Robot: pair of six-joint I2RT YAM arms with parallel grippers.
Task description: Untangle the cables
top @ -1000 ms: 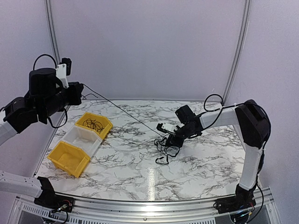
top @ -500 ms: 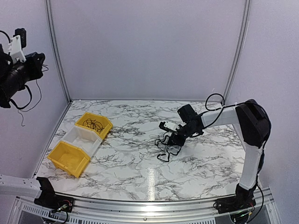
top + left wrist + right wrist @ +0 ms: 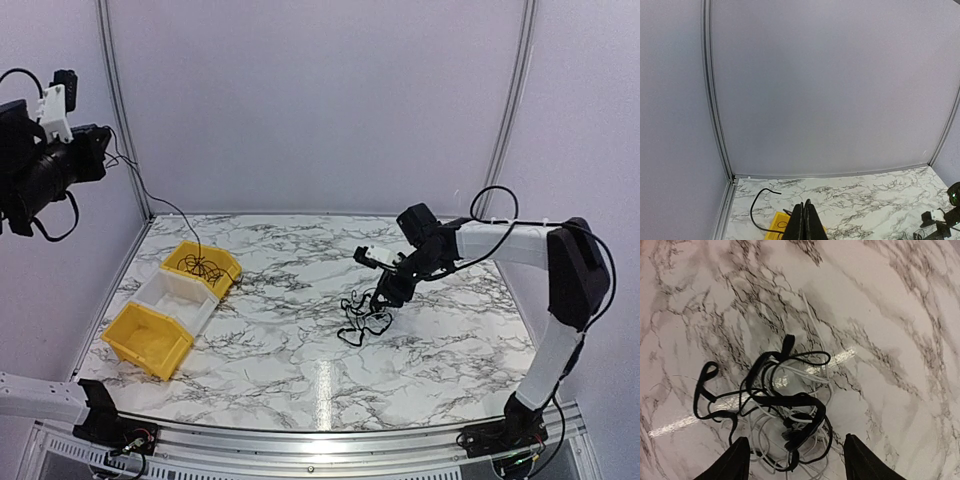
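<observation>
Right gripper [image 3: 796,440]: hangs wide open, empty, directly above the cables [image 3: 790,400]. Left gripper [image 3: 804,204]: pinches a lone cable [image 3: 752,212].

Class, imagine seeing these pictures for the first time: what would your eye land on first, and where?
The left gripper, raised high at far left, is shut on a thin black cable that droops down into the far yellow bin. Next, the knotted clump of cables lies on the middle of the marble table, directly below the open right gripper.
</observation>
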